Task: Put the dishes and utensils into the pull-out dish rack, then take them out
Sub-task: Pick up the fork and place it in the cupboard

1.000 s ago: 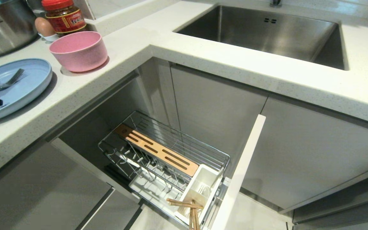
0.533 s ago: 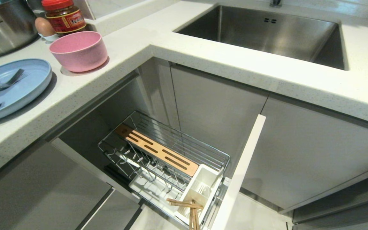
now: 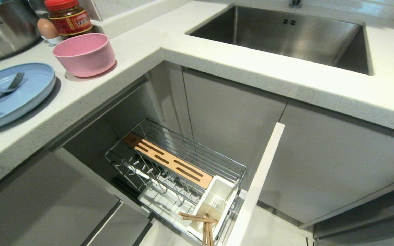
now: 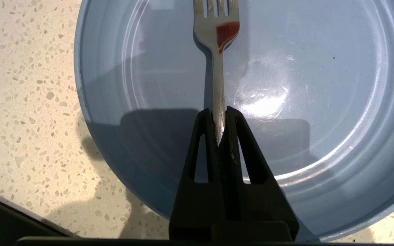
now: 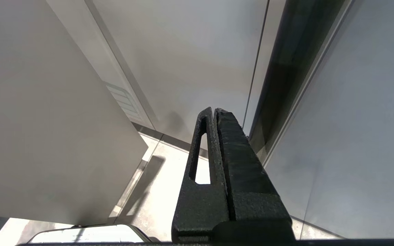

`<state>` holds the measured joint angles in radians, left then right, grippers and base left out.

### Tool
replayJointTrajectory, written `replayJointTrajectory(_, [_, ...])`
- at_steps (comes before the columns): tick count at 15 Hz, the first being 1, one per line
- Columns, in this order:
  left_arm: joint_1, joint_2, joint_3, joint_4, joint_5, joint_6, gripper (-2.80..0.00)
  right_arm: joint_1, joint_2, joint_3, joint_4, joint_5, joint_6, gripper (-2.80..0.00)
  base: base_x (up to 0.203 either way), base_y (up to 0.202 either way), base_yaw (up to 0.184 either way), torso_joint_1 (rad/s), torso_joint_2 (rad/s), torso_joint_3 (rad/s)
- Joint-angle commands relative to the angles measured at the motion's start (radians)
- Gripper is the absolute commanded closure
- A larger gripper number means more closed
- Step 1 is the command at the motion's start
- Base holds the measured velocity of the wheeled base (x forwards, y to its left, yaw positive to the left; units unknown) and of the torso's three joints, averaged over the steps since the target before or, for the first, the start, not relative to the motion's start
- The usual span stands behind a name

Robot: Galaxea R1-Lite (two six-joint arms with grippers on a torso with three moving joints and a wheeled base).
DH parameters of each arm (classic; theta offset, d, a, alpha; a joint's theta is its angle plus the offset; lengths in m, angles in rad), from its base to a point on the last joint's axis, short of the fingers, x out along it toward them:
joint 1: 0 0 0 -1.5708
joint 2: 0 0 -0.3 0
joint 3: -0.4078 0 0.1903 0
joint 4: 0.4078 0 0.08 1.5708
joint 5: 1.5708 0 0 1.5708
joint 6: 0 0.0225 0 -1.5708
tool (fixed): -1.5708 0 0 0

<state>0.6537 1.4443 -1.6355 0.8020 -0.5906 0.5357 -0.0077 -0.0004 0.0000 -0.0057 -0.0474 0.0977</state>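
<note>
Step in hand: loading. The left end effector (image 4: pixel 219 118) has its 2 fingers pinched together on the handle of the fork (image 4: pixel 218 68), which lies across the light-blue plate (image 4: pixel 320 102) at the left end of the table (image 3: pixel 217 65). In the head view only the tip of this end effector shows, at the frame's left edge.
Plate: flat on the table, carrying nothing but the fork.
Fork: tines point away from the end effector; the red patch near the neck looks like a reflection, though that is not certain.
Pink bowl (image 3: pixel 84 54): upright on the table just beside the plate, not yet loaded.
Next move: judged from this grip, lift the fork clear of the plate rim, carry it rightward and down, and stand it in the white utensil cup (image 3: pixel 214 203) of the pull-out dish rack (image 3: pixel 183 160). The thin handle may pivot in the pinch, so a slow lift seems wise.
In the way: the table edge overhangs the rack, and the chopsticks (image 3: pixel 202 222) already lie across the near side of the cup, narrowing the entry. The white front panel (image 3: pixel 258 184) stands just beside the cup.
Other things: steel pot (image 3: pixel 2 30), egg (image 3: pixel 47 29) and red-lidded jar (image 3: pixel 68 17) behind the bowl; sink (image 3: pixel 286 37) at the right.
Right end effector (image 5: pixel 214 112): fingers pressed together on nothing, parked low beside cabinet fronts.
</note>
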Motion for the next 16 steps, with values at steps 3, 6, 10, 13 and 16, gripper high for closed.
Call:
replayJointTrajectory(3, [0.002, -0.004, 0.005, 0.008, -0.008, -0.005, 0.0, 0.0, -0.004, 0.0, 0.0, 0.0, 0.001, 0.0, 0.0, 0.0, 0.0, 0.0, 0.0, 0.0])
replayJointTrajectory(6, [0.003, -0.03, -0.049, 0.005, -0.011, -0.172, 0.0, 0.0, -0.004, 0.0, 0.0, 0.0, 0.001, 0.0, 0.0, 0.0, 0.0, 0.0, 0.0, 0.0])
replayJointTrajectory(10, [-0.002, -0.099, -0.14, 0.002, -0.027, -0.423, 0.0, 0.0, -0.004, 0.0, 0.0, 0.0, 0.001, 0.0, 0.0, 0.0, 0.0, 0.0, 0.0, 0.0])
replayJointTrajectory(13, [-0.039, -0.13, -0.189, 0.005, -0.109, -0.538, 0.0, 0.0, -0.004, 0.0, 0.0, 0.0, 0.001, 0.0, 0.0, 0.0, 0.0, 0.0, 0.0, 0.0])
replayJointTrajectory(16, [-0.182, -0.158, -0.239, 0.006, -0.152, -0.691, 0.0, 0.0, -0.004, 0.0, 0.0, 0.0, 0.001, 0.0, 0.0, 0.0, 0.0, 0.0, 0.0, 0.0])
